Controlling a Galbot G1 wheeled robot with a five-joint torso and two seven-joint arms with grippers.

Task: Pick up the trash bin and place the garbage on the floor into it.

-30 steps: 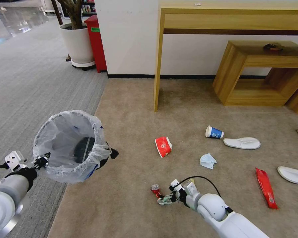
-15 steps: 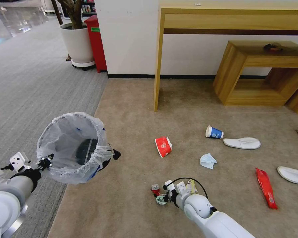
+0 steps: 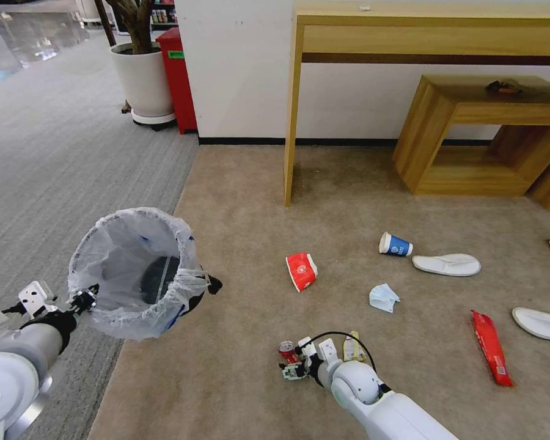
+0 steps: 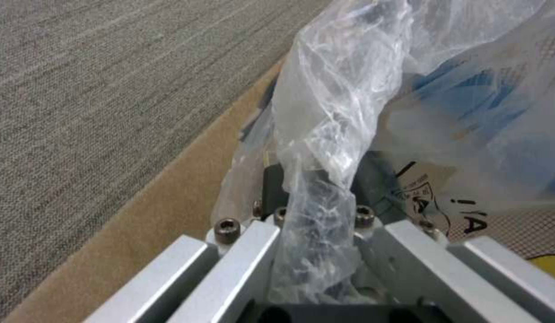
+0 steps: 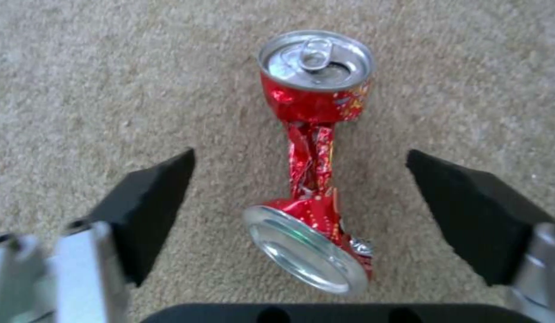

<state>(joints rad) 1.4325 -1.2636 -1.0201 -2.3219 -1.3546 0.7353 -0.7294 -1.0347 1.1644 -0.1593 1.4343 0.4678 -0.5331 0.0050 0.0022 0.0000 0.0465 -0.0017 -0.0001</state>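
Now: open tool over a crushed can

Held aloft, the trash bin (image 3: 137, 275) hangs from the left tool (image 4: 316, 251), clamped on its bag-covered rim. Down on the floor (image 3: 238, 201), the right tool (image 5: 301, 211) sits with pads apart around a crushed can (image 5: 313, 157). Its pinched middle could slip or roll when squeezed.

Upper left, a white planter (image 3: 142, 82) with a tree stands on grey carpet (image 3: 55, 159) beside a red box (image 3: 177, 78). A tall wooden table (image 3: 409, 36) spans the top, with a low wooden shelf (image 3: 470, 131) at upper right.
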